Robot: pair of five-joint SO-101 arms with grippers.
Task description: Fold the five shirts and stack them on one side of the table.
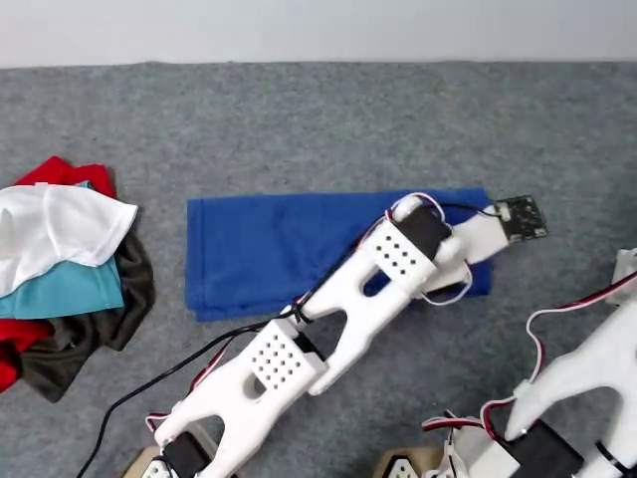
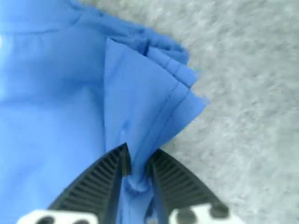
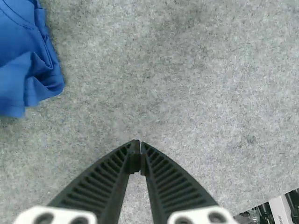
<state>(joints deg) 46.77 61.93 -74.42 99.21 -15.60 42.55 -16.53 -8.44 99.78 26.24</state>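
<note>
A blue shirt (image 1: 289, 249) lies folded into a long band across the middle of the grey table. My left arm stretches over it to its right end. There my left gripper (image 2: 138, 161) is shut on a pinched fold of the blue shirt (image 2: 140, 93), whose corner bunches up past the fingertips. My right gripper (image 3: 136, 148) hangs shut over bare carpet, holding nothing, with an edge of the blue shirt (image 3: 25, 70) off to one side. The right arm (image 1: 577, 388) sits at the lower right of the high view.
A pile of unfolded shirts lies at the left edge: a white one (image 1: 55, 224) on top, a teal one (image 1: 65, 289), red (image 1: 60, 171) and dark brown (image 1: 100, 329) beneath. The grey carpeted table (image 1: 328, 129) runs bare behind the blue shirt.
</note>
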